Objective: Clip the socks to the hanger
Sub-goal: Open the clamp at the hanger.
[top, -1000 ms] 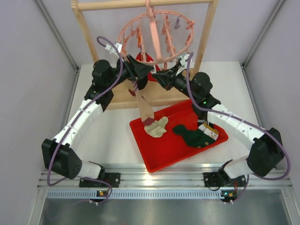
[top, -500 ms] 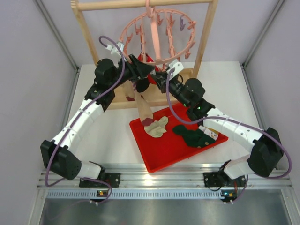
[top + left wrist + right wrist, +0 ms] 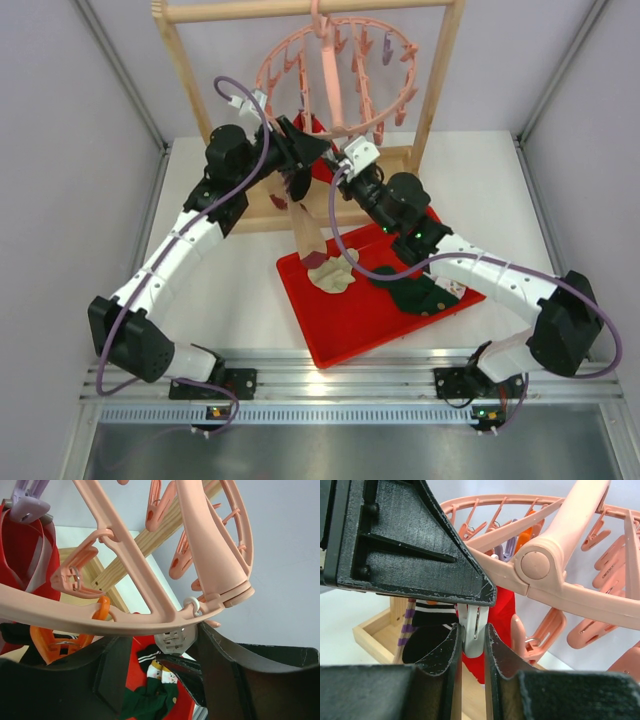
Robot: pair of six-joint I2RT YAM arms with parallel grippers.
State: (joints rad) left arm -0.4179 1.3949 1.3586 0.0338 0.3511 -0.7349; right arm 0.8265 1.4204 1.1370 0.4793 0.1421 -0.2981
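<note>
Squeezing a pale plastic peg (image 3: 475, 617) on the round pink plastic hanger (image 3: 329, 85), the right gripper (image 3: 471, 632) holds its jaws closed on it. The tan purple-patched sock (image 3: 308, 232) dangles below the left gripper (image 3: 305, 150), and its jaws stand about half open. A red fabric sock (image 3: 499, 625) seems clipped already, while the cream sock (image 3: 335, 272) and dark green sock (image 3: 415, 293) remain.

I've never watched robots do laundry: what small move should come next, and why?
Probably close the left gripper on the pale plastic peg: the right gripper pinches that peg under the round pink plastic hanger, and the tan fabric sock dangles by the left gripper.
</note>
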